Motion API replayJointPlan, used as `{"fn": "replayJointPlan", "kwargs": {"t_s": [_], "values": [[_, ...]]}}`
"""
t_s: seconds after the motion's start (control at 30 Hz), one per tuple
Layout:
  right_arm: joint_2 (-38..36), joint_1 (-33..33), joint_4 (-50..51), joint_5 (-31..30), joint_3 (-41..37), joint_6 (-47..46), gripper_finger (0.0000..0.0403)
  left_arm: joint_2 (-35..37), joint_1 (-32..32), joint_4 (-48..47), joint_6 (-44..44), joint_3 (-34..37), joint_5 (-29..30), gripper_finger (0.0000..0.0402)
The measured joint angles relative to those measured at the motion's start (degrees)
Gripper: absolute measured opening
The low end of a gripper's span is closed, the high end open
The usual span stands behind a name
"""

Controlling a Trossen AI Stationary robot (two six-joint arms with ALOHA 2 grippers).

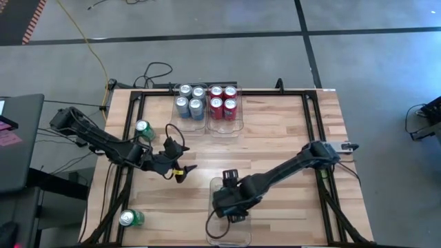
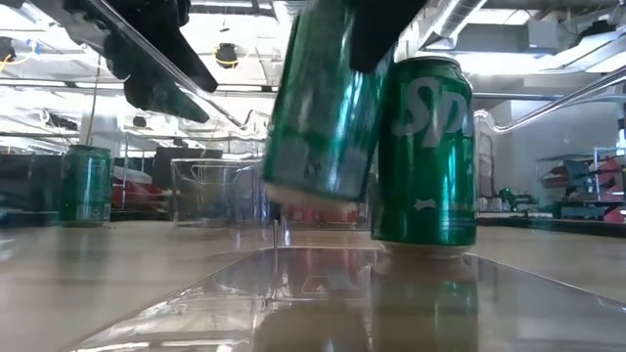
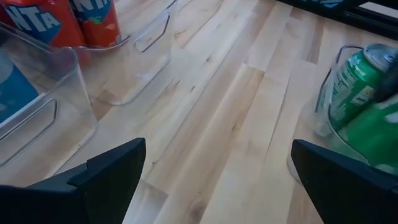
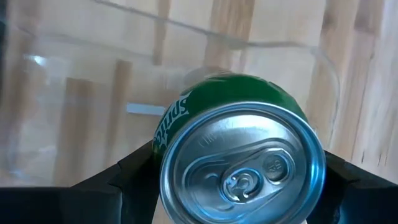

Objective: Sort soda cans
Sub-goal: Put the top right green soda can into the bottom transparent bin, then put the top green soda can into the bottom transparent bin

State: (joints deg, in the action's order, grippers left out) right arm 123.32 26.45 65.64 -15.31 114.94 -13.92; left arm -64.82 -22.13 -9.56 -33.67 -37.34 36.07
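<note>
My right gripper (image 1: 231,200) hangs over the near clear bin (image 1: 215,234) and is shut on a green can (image 4: 242,155). That can (image 2: 323,108) shows tilted in the low view, beside a second green can (image 2: 425,147) standing upright on the bin floor. Two more green cans stand on the table's left side, one farther (image 1: 142,128) and one near (image 1: 129,218). Silver-blue cans (image 1: 189,100) and red cans (image 1: 222,100) stand in two far bins. My left gripper (image 1: 176,162) is open and hovers over bare wood left of centre. My right gripper pinches the green can by its side wall just below the top rim (image 4: 165,146), one finger (image 4: 134,171) on each side. The fingers come from above, pointing down. The can is tilted and its base (image 2: 313,196) is lifted clear of the bin floor, close beside the standing can.
The far bins (image 1: 207,127) sit against the table's far edge. Black frame rails (image 1: 313,117) run along the table's sides. Bare wood (image 1: 275,138) lies between the far bins and the near bin. In the left wrist view the far bins' walls (image 3: 74,74) stand close ahead.
</note>
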Motion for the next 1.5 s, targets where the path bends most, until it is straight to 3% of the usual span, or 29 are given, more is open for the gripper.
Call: {"fn": "replayJointPlan", "kwargs": {"t_s": [0.43,0.77,0.97,1.17,1.33,1.5], "values": [[4.5,-3.6,3.0,3.0,3.0,-0.7,0.032,0.7,-2.6,-1.8,0.9,0.0,0.0,0.0398],[4.2,-3.7,3.0,3.2,3.0,-0.8,0.0375,9.4,-2.6,-11.1,1.4,0.0,-1.3,0.0398],[4.2,-3.7,3.0,3.2,3.0,-1.0,0.0386,16.4,-2.6,-16.4,0.6,0.0,-1.3,0.0398],[2.1,-3.5,3.4,2.8,3.0,-1.6,0.0384,21.1,-2.6,-32.9,-5.9,-5.2,2.0,0.0398],[-2.1,-2.3,-0.7,2.8,3.0,-1.2,0.0384,20.4,-2.4,-47.7,-14.2,-10.5,6.1,0.0398],[-7.8,-0.8,-5.9,2.8,3.0,-1.2,0.0384,20.2,0.2,-59.6,-24.9,-13.9,6.2,0.0398]]}}
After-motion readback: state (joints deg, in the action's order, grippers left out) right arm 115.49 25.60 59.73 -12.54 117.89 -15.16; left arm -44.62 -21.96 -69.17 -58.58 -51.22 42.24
